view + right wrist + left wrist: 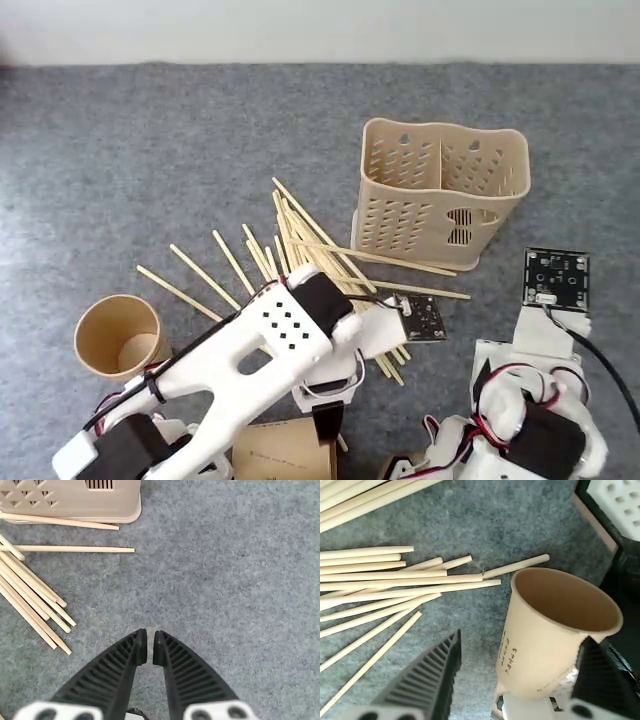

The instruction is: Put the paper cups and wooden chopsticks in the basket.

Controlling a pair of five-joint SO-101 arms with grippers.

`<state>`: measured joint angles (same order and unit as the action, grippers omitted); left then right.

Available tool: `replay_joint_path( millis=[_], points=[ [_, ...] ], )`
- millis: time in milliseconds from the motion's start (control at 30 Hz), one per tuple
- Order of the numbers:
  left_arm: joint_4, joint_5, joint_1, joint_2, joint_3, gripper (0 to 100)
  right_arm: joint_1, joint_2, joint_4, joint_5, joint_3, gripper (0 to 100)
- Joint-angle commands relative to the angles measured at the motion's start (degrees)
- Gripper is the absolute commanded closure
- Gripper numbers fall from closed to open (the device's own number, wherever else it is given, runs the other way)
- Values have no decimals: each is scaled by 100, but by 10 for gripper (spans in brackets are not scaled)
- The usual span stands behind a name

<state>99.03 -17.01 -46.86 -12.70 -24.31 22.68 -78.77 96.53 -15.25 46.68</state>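
A beige perforated basket point(440, 190) with two compartments stands upright at the centre right. Several wooden chopsticks point(300, 250) lie fanned on the grey mat to its left and front, and their ends show in the left wrist view point(395, 580). One paper cup point(118, 335) stands upright at the left. A second paper cup point(550, 630) point(285, 455) sits tilted between the fingers of my open left gripper point(522, 639), touching the finger on one side; it also shows under the left arm. My right gripper point(150, 640) hangs shut and holds nothing above bare mat, near the basket's corner point(75, 500).
The left arm point(250, 350) stretches from the near left corner over the chopstick pile. The right arm point(530, 400) sits folded at the near right. Bare grey mat lies right of and behind the basket. A few chopsticks point(35, 605) lie beside the right gripper.
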Motion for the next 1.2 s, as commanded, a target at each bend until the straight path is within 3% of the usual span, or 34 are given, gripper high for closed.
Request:
replay_joint_path(
  millis=[0,200,400,567,667,833,1167],
  points=[
    [-334,70,-35,9,-224,649,57,-22,-127,-9,-26,957],
    [-1345,70,229,9,-1095,650,57,-22,-127,-9,-26,957],
    [-1855,-9,1345,9,-945,650,66,-22,-127,-9,-26,957],
    [-1881,-88,2532,0,-189,650,66,-22,-127,-9,-26,957],
    [-1301,-88,2884,-35,558,650,66,-22,-127,-9,-26,957],
    [167,-88,2602,-35,1815,650,66,-22,-127,-9,-26,957],
    [141,-44,1160,-79,831,650,66,-22,-127,0,-26,957]
  ],
)
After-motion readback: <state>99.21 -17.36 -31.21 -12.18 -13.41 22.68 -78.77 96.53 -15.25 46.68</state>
